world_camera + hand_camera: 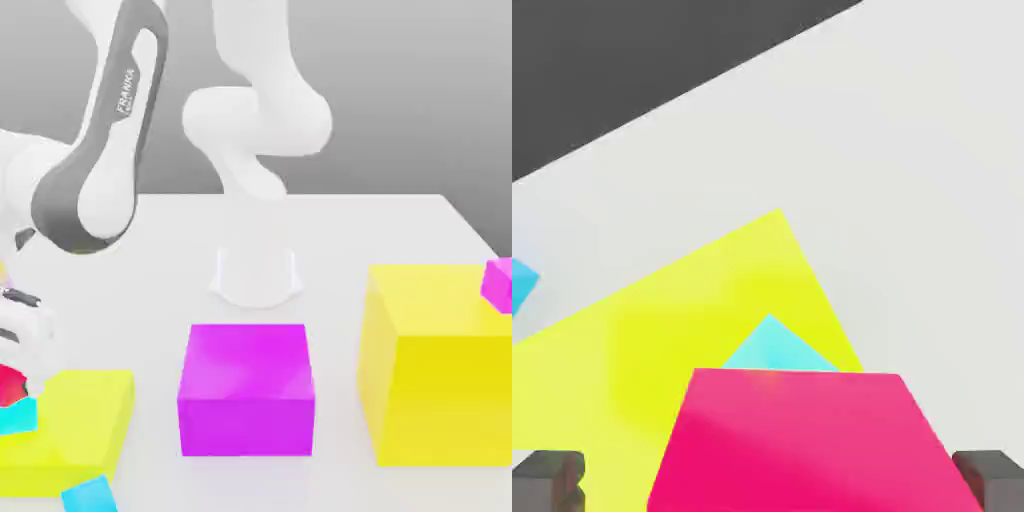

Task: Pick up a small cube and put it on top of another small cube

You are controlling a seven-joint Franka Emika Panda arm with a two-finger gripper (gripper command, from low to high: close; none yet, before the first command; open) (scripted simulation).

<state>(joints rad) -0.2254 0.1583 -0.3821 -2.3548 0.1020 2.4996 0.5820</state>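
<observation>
1. The tool (770, 482) is open, its two fingers spread wide around the crimson cube (812, 440). There is a clear gap on one side; on the other the finger is right by the cube, and I cannot tell whether it touches.
2. The crimson cube rests on the turquoise cube (777, 347), turned relative to it.
3. Under them is the low yellow-green block (85, 420), at the exterior view's left.
4. A sky-blue cube (90, 495) lies on the desk (340, 240), near that block.
5. A magenta block (247, 370) stands in the middle.
6. At the exterior view's right is a big yellow block (440, 390), a small magenta cube (498, 285) on top.
</observation>
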